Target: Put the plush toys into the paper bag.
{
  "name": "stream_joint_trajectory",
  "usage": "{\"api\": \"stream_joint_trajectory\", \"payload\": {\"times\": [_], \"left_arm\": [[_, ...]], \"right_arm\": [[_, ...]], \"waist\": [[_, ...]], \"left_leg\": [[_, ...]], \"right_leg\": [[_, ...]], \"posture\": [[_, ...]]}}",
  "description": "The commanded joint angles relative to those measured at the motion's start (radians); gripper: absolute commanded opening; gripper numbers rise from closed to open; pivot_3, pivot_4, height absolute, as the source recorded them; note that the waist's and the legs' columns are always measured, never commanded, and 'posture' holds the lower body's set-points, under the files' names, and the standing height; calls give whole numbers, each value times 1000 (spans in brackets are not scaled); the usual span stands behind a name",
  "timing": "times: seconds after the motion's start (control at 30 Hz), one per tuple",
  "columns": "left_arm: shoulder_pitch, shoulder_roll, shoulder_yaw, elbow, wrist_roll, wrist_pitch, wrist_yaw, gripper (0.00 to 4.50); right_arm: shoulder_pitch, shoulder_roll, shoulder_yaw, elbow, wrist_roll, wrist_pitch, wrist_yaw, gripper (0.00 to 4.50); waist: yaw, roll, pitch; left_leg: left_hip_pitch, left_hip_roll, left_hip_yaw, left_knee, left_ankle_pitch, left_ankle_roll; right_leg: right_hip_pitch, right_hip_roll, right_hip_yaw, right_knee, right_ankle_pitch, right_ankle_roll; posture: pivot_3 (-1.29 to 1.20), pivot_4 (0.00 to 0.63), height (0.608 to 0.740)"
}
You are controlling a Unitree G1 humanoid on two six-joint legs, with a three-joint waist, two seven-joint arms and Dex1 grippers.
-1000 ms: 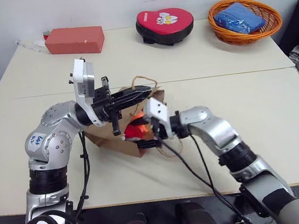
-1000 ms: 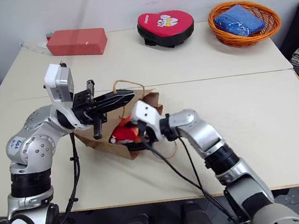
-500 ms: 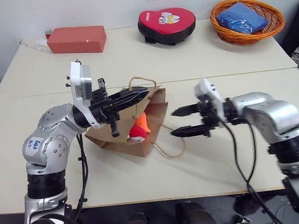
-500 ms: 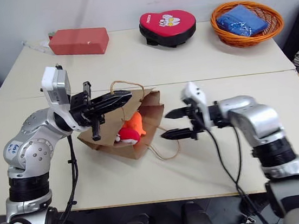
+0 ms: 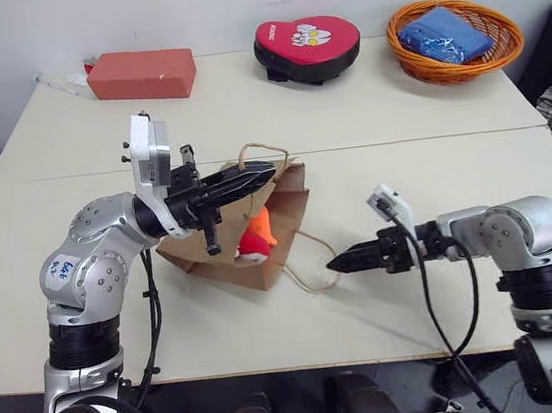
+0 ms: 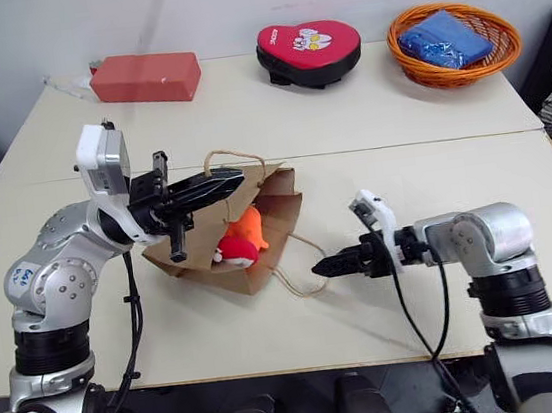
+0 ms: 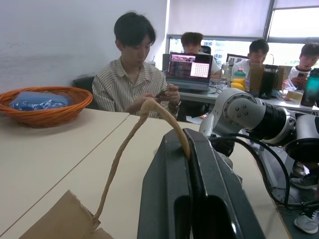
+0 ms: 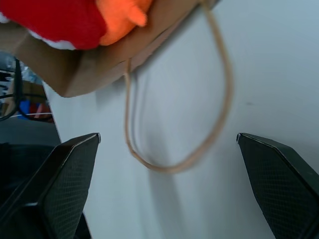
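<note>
Brown and crinkly, the big paper bag (image 5: 259, 231) lies on its side on the pale table (image 5: 452, 160) with its mouth wide open. My left pincer (image 5: 264, 174) is clenched tight on one of the bag's tan cord handles (image 7: 149, 112), and it holds the top edge of the mouth up off the table. In my left wrist view the cord comes out from between my two black fingers (image 7: 169, 199) and runs down to the brown paper.

Both soft toys sit in the mouth of the bag. The bright orange lumpy one (image 6: 249, 228) is at the back, and the small round red one with a white bit (image 6: 233, 251) lies in front of it, touching it. I think they rest on the bottom flap, but I can't tell how deep in they are.

The other cord handle (image 8: 174, 144) lies flat on the table in a loop, just outside the bag.

My right pincer (image 5: 348, 259) is near that loop, pointing at the bag, apart from it. Its fingers are spread wide and they grip nothing.

At the far side of the table are a red block (image 5: 139, 74), a red and black heart-shaped pad (image 5: 307, 46) and an orange wicker basket (image 5: 413, 49) with a blue cloth (image 5: 446, 32) in it.

A person in a striped shirt (image 7: 130, 87) sits past the table.
</note>
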Motion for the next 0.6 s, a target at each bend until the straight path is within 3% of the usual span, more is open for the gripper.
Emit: {"api": "stream_joint_trajectory", "payload": {"times": [0.03, 0.37, 0.5, 0.6], "left_arm": [[-10, 9, 12, -27, -9, -1, 4, 0], [-9, 10, 11, -24, -5, -7, 1, 0], [-14, 3, 7, -16, -1, -13, -1, 0], [-18, 0, 7, -17, -1, -13, 1, 0]], "right_arm": [[10, 60, 10, -41, 62, 88, -35, 3589], [-20, 84, -131, 23, 211, 92, -169, 126], [-20, 116, -195, 28, 277, 92, -226, 56], [-34, 114, -268, 47, 409, 92, -271, 56]], "waist": [[1, 0, 0], [4, 0, 0], [1, 0, 0], [2, 0, 0]], "left_leg": [[0, 0, 0, 0, 0, 0], [-1, -1, 0, 0, 0, 0], [-1, -1, 0, 0, 0, 0], [-1, -1, 0, -1, 0, 0]], "right_leg": [[0, 0, 0, 0, 0, 0], [0, -1, 0, -1, 0, 0], [-1, -1, 0, 0, 0, 0], [-1, -1, 0, 0, 0, 0]], "posture": [[0, 150, 740], [0, 150, 740], [0, 150, 740], [0, 150, 740]]}}
